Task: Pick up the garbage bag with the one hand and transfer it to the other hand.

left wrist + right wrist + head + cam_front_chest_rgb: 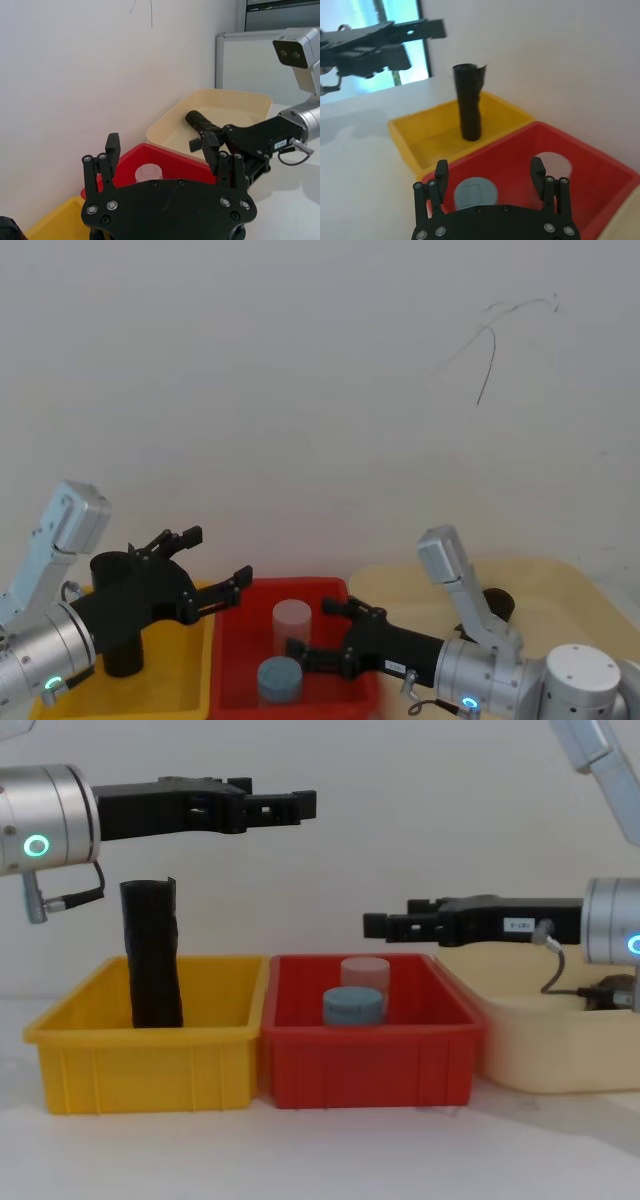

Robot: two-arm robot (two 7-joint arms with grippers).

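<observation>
A: Left gripper [215, 558]?
B: Fingers spread, empty, high over the red bin's [370, 1070] left rim.
A: Right gripper [312, 627]?
B: Spread too, empty, above its right rim.
A: Garbage bag [152, 955]?
B: Upright in the yellow bin [150, 1065] left of it, top clearing the rims, untouched.

White table [320, 1160] carries three bins in row, side by side: yellow bin [150, 1070] left, red bin [370, 1070] middle, cream bin [560, 1050] right.
</observation>
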